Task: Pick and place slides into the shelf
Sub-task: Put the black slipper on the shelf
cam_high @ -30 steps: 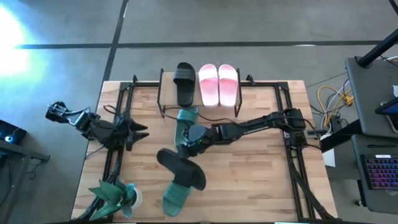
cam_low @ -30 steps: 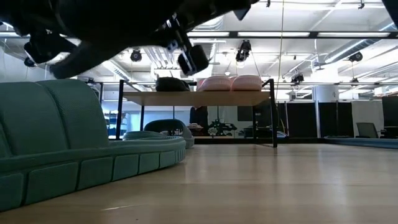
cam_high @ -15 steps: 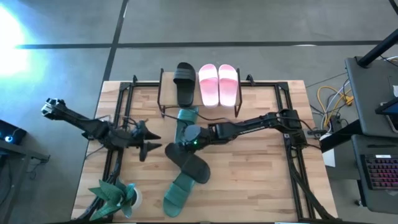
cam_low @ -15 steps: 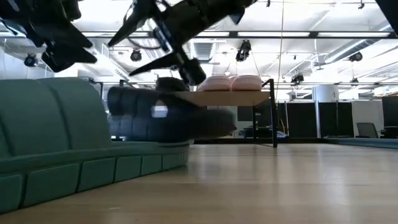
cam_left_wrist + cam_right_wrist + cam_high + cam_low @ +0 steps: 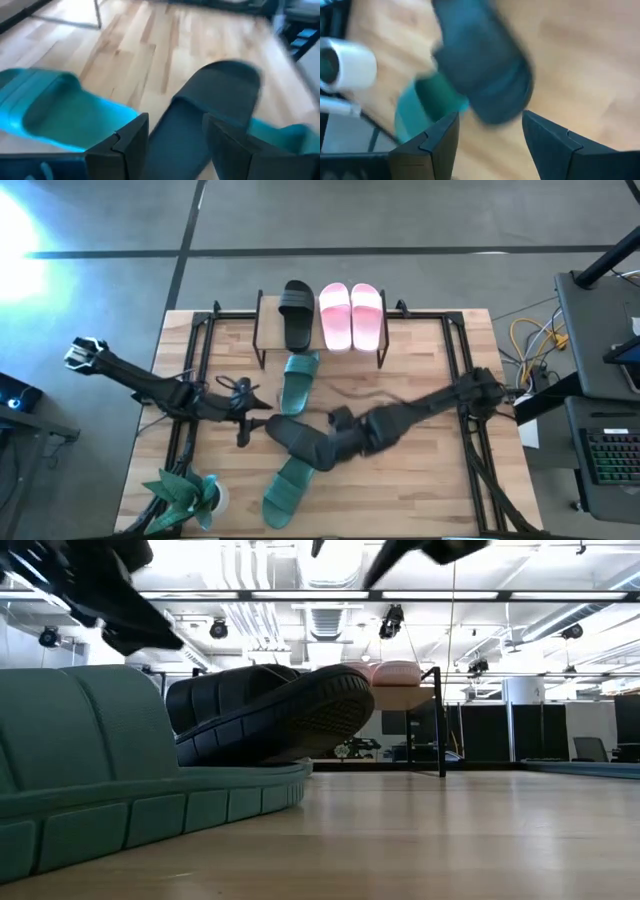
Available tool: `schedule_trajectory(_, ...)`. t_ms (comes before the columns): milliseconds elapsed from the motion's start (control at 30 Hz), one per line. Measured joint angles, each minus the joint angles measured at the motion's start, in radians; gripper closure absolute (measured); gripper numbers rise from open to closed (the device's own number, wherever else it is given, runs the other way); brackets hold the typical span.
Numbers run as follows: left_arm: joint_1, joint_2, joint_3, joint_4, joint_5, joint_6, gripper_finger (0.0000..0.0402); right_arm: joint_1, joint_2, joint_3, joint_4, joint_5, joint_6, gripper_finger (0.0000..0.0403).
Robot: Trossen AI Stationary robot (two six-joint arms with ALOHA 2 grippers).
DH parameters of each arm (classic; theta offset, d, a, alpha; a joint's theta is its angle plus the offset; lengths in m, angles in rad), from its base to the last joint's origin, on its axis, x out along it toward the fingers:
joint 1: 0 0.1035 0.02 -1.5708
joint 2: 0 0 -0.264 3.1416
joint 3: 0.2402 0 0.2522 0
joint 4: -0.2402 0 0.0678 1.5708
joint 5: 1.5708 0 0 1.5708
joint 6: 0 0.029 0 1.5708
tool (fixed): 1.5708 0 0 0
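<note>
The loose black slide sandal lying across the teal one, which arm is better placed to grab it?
Left, probably: the left hand is open at the black slide sandal's end.

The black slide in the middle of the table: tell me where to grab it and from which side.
Grip the black slide by a side edge of its sole, near the end toward the left hand, which is open and close. The slide lies slanted across a green slide, and in the low view its far end is tipped up, so a sideways approach from the left looks best. The right hand is open beside it.
</note>
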Motion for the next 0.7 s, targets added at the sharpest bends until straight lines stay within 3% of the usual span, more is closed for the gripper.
schedule_trajectory(133,0.100,0.084,-0.001,0.026,0.105,0.050,0.0229,0.053,0.046,-0.014,0.054,-0.037,0.124,0.0195)
schedule_trajectory(333,0.209,0.190,-0.001,0.085,0.289,0.115,0.0229,0.055,0.101,-0.083,0.352,0.002,0.171,0.0195)
schedule_trajectory(433,0.224,0.233,-0.002,0.082,0.303,0.149,0.0229,0.037,0.129,-0.099,0.451,0.009,0.167,0.0195)
schedule_trajectory(700,0.227,0.309,-0.010,0.084,0.326,0.149,0.0229,-0.007,0.167,-0.121,0.434,0.147,0.159,0.0195)
